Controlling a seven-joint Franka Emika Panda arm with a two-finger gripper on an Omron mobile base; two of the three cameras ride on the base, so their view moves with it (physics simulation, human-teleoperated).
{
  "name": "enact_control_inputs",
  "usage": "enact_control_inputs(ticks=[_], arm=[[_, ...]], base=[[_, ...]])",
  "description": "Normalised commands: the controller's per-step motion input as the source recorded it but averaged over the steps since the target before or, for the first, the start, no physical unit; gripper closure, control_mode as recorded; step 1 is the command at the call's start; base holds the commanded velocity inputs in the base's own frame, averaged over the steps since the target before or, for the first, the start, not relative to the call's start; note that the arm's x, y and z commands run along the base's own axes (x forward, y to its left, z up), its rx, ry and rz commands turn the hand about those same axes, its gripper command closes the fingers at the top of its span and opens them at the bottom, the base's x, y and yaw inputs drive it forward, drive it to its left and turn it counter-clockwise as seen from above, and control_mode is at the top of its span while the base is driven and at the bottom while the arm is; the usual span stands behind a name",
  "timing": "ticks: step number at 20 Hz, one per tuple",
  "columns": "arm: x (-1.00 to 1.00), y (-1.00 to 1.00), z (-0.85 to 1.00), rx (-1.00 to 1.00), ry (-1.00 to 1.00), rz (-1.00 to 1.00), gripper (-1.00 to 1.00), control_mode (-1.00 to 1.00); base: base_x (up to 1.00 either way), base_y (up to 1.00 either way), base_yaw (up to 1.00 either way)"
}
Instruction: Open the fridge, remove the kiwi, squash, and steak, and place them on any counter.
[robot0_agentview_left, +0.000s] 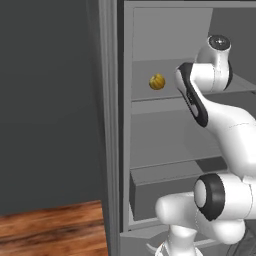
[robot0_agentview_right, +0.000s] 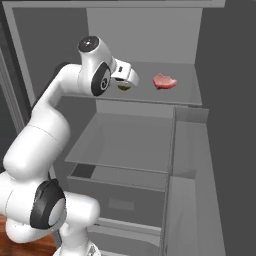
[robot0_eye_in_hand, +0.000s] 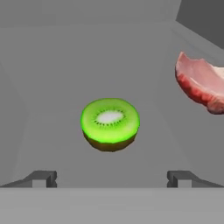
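Fridge (robot0_agentview_right: 145, 35): open, grey shelves. Steak (robot0_agentview_right: 164, 81): upper shelf, right of kiwi. Squash (robot0_agentview_left: 157, 81): same shelf, left. My gripper (robot0_eye_in_hand: 112, 178): jaws spread wide, empty. Kiwi (robot0_eye_in_hand: 110, 124): on the shelf, centred just ahead of my fingertips (robot0_eye_in_hand: 43, 178), untouched.

My arm (robot0_agentview_left: 225, 125) is glossy white with rounded, tube-like links, black bands at the joints and a dark round cap on one joint; I see two small dark grey fingers (robot0_eye_in_hand: 43, 178)
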Motion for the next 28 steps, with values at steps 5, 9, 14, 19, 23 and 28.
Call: enact_control_inputs(ticks=[5,9,14,19,23,28], arm=[[0.32,-0.06,-0.13,0.0,0.04,0.0,-1.0,-1.0],[0.31,-0.04,-0.12,0.0,0.02,0.0,-1.0,-1.0],[0.27,-0.03,-0.05,0.0,0.01,0.0,-1.0,-1.0],[0.14,-0.01,-0.04,0.02,0.0,0.0,-1.0,-1.0],[0.0,-0.02,-0.22,0.03,0.01,0.0,1.0,-1.0],[0.0,0.0,-0.11,0.01,0.0,0.0,1.0,-1.0]], base=[[0.0,0.0,0.0],[0.0,0.0,0.0],[0.0,0.0,0.0],[0.0,0.0,0.0],[0.0,0.0,0.0],[0.0,0.0,0.0]])
